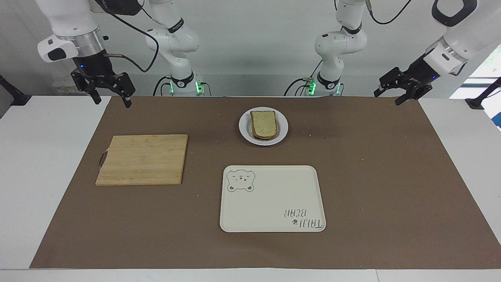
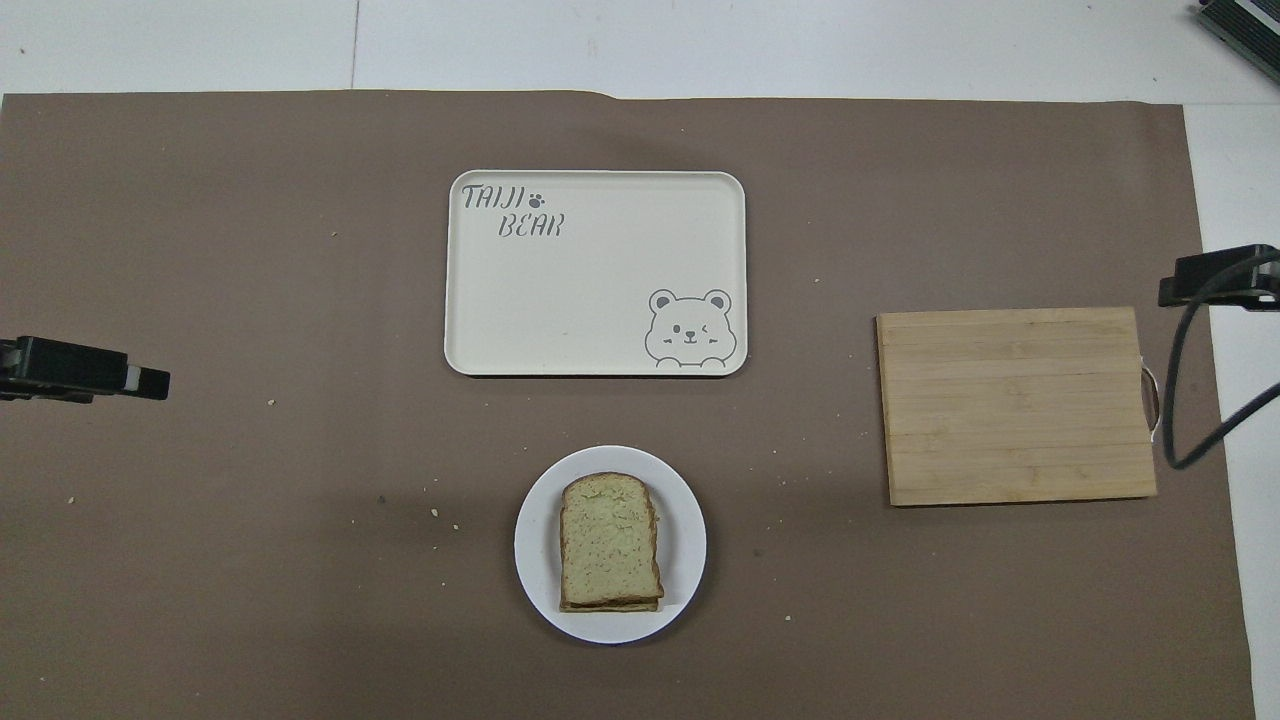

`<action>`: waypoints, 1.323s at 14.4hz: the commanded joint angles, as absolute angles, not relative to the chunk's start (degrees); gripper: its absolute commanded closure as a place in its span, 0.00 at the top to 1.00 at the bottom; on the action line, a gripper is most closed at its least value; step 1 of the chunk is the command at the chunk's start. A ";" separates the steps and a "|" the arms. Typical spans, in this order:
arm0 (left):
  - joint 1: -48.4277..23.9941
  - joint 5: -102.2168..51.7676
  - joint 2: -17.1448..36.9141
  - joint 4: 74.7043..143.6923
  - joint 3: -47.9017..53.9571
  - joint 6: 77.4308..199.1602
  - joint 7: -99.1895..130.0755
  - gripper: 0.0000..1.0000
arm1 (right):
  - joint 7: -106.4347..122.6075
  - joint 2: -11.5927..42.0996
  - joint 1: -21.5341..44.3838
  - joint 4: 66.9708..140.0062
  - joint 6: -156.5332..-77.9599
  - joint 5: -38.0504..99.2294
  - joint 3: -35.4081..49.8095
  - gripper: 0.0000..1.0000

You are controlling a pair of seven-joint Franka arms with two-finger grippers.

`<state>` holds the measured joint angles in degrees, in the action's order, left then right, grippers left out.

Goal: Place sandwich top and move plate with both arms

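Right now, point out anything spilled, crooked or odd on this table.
Only crumbs scattered on the brown paper around the plate. The sandwich top lies squarely on the slice beneath; the tray and cutting board sit straight. Nothing else stands out.
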<state>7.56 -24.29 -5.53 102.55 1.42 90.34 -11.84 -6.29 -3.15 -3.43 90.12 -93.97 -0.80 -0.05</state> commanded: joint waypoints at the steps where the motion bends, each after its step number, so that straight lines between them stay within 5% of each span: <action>1: 7.30 -27.94 -10.63 114.75 1.67 99.30 -13.10 1.00 | -5.01 -5.97 -3.96 93.24 -92.81 -1.58 0.00 1.00; 13: -3.24 -48.66 -14.33 144.39 1.85 127.95 -25.73 1.00 | 0.79 -5.89 -0.70 95.98 -92.46 -1.85 1.05 1.00; 19: -14.47 -66.25 -13.46 150.64 1.85 141.21 -28.12 0.81 | 1.23 -5.98 -1.32 96.15 -92.37 -1.85 1.05 1.00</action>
<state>-9.15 -61.36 -11.99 147.82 2.66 135.71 -27.58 0.31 -4.76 -0.51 94.75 -92.38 -0.80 0.81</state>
